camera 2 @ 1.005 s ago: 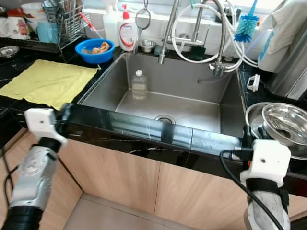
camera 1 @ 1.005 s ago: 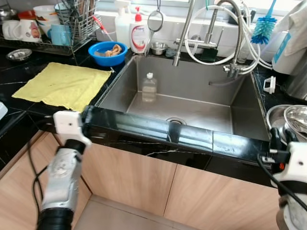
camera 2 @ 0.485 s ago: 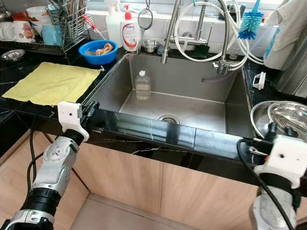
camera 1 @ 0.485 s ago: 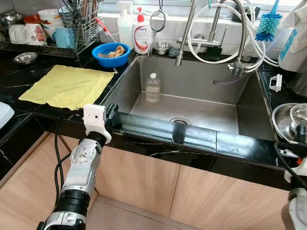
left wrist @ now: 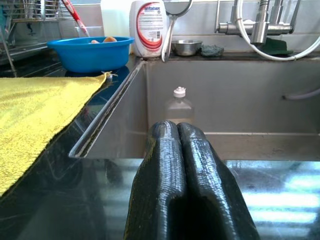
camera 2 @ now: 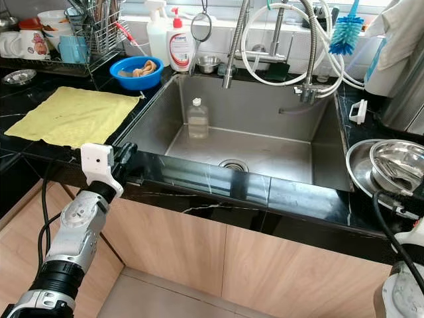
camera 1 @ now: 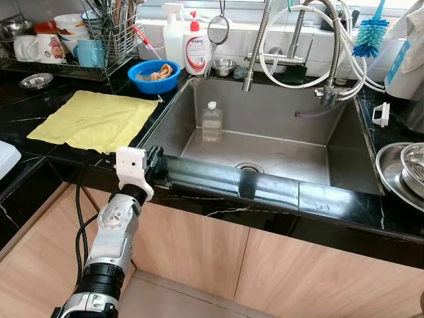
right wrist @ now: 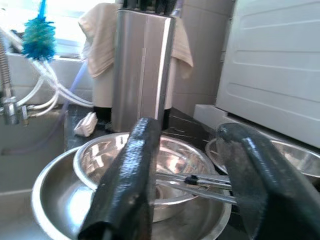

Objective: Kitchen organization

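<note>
1. Black-fingered left gripper [left wrist: 178, 131] rests pressed closed at the black stone counter edge [camera 1: 265, 192]
2. Clear plastic bottle [camera 1: 211, 122] stands in the steel sink [camera 1: 278, 112]
3. Right gripper [right wrist: 192, 165] gapes over nested steel bowls [right wrist: 172, 165]

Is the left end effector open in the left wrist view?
No, the left end effector is shut: its two black fingers press together along their length, pointing toward the bottle in the sink.

The sink [camera 1: 278, 142] is brushed, matt steel. Around it the black stone counter [camera 1: 334, 202] shines glossily; left of the sink lies a matt yellow cloth [camera 1: 93, 119], behind it a glossy blue plastic bowl [camera 1: 151, 74]. Right of the sink, polished metal bowls [right wrist: 125, 175] gleam.
</note>
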Tool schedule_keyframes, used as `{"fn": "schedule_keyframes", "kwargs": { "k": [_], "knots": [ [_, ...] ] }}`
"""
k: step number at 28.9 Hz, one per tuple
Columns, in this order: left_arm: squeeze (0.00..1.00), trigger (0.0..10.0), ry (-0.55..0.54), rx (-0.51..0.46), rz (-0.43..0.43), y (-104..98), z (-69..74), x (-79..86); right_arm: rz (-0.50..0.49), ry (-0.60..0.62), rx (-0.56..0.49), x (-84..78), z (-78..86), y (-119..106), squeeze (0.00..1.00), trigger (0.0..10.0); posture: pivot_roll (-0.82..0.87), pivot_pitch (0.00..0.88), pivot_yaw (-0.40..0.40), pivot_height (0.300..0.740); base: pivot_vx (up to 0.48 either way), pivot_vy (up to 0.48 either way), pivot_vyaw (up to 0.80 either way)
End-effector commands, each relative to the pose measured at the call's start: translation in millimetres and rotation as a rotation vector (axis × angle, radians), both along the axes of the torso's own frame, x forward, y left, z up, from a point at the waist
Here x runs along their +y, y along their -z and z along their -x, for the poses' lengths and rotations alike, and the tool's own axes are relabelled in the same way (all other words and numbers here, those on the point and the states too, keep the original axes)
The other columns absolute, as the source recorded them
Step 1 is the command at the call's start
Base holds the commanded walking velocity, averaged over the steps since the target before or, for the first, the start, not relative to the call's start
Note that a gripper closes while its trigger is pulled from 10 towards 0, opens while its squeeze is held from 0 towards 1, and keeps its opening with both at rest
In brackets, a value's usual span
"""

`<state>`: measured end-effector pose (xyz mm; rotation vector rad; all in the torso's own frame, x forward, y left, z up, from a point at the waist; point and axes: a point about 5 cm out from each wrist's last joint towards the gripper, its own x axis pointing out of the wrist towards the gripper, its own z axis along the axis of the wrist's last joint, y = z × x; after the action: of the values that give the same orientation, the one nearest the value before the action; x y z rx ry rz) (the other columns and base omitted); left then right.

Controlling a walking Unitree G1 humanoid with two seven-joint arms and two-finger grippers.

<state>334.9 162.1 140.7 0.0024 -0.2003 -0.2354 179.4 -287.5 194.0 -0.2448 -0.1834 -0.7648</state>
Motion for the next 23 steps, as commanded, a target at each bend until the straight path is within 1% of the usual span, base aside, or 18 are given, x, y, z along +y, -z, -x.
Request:
{"fn": "schedule_keyframes", "kwargs": {
  "k": [1, 3, 6, 7, 8, 9, 11, 18, 20, 21, 23],
  "knots": [
    [0.00, 10.0, 0.000, -0.015, -0.030, -2, -0.1, 2.7, -0.017, 0.041, -0.017, -4.2, 5.9, -3, 1.00, 10.0, -0.11, 0.000, 0.030, 0.740, 0.000, 0.000, 0.00],
    [0.00, 10.0, 0.007, -0.007, -0.040, 0, 2.5, 4.2, -0.056, 0.072, -0.007, -9.5, 10.5, 3, 1.00, 10.0, -0.11, 0.000, 0.032, 0.740, 0.000, 0.000, 0.00],
    [0.00, 10.0, 0.002, -0.003, -0.047, 1, 4.1, 7.4, -0.081, 0.082, -0.004, -11.4, 12.9, 5, 0.99, 10.0, -0.10, 0.000, 0.034, 0.740, 0.000, 0.000, 0.00],
    [0.00, 10.0, -0.001, -0.002, -0.048, 1, 4.7, 9.7, -0.077, 0.079, 0.010, -10.6, 13.1, 6, 0.06, 10.0, -0.10, 0.000, 0.034, 0.740, 0.000, 0.000, 0.00],
    [0.00, 10.0, -0.002, -0.002, -0.048, 1, 4.9, 10.4, -0.074, 0.079, 0.015, -10.1, 13.3, 7, 0.06, 10.0, -0.10, 0.000, 0.036, 0.740, 0.000, 0.000, 0.00],
    [0.00, 10.0, -0.005, -0.001, -0.051, 1, 5.1, 11.7, -0.085, 0.088, 0.017, -9.8, 14.1, 8, 0.00, 10.0, -0.10, 0.000, 0.036, 0.740, 0.000, 0.000, 0.00],
    [0.00, 10.0, -0.009, 0.001, -0.056, 1, 5.5, 13.3, -0.124, 0.115, 0.010, -10.9, 16.1, 12, 0.00, 10.0, -0.10, 0.000, 0.038, 0.740, 0.000, 0.000, 0.00],
    [0.00, 10.0, -0.012, 0.001, -0.061, 2, 6.2, 15.6, -0.169, 0.140, -0.015, -12.5, 16.5, 12, 0.00, 10.0, -0.10, 0.000, 0.042, 0.740, 0.000, 0.000, 0.00],
    [0.00, 10.0, -0.014, 0.004, -0.065, 3, 7.2, 17.1, -0.211, 0.149, -0.031, -12.1, 17.3, 14, 0.00, 10.0, -0.09, 0.000, 0.043, 0.740, 0.000, 0.000, 0.00],
    [0.00, 10.0, -0.014, 0.005, -0.065, 3, 7.3, 17.3, -0.211, 0.148, -0.031, -12.0, 17.3, 14, 0.00, 10.0, -0.09, 0.000, 0.043, 0.740, 0.000, 0.000, 0.00],
    [0.00, 10.0, -0.018, 0.007, -0.068, 3, 7.9, 19.4, -0.248, 0.164, -0.051, -12.0, 18.6, 16, 0.00, 10.0, -0.09, 0.000, 0.044, 0.740, 0.000, 0.000, 0.00]
  ]
}}
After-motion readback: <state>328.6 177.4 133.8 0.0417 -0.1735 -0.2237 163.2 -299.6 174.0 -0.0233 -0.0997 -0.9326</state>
